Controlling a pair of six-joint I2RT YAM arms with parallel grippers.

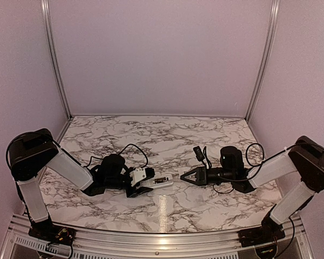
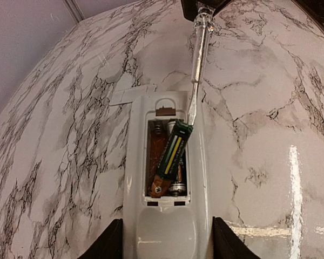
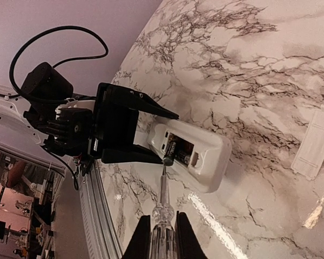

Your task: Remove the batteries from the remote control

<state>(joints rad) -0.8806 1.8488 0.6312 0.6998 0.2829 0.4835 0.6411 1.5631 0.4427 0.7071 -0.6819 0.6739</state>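
at the recess [image 2: 155, 148]: left gripper [image 2: 167, 244] clamps the remote [image 2: 167, 221], right gripper [image 3: 161, 243] clamps the screwdriver [image 2: 198, 54]; i'd lever the raised battery [image 2: 171, 156] slowly.

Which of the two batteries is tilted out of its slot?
The green-and-yellow battery, lying slantwise at the tool tip; the other battery sits flat beneath.
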